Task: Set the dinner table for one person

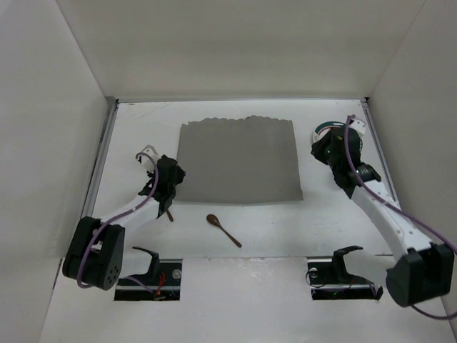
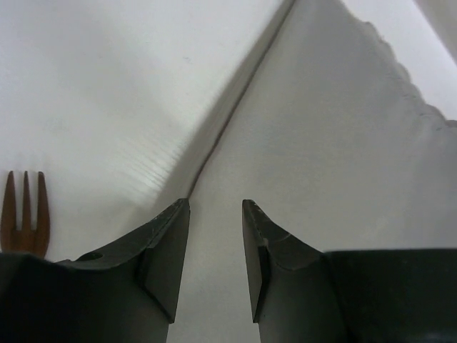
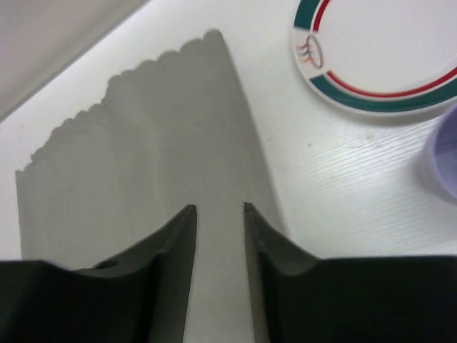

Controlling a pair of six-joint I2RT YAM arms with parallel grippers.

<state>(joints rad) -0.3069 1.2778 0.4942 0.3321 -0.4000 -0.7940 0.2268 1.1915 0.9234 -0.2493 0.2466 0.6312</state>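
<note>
Grey mat (image 1: 239, 161) mid-table | left pincer (image 2: 216, 246) slightly parted, empty; right pincer (image 3: 219, 246) likewise | wooden fork (image 2: 25, 214) beside left

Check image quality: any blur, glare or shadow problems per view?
Top external: even light, no glare, spoon sharp. Left wrist: gripper soft-edged, fork cut off by the housing. Right wrist: plate crisp, purple object blurred at the frame edge.

Bright, even overhead light — soft shadows, wrist views slightly blurred.
</note>
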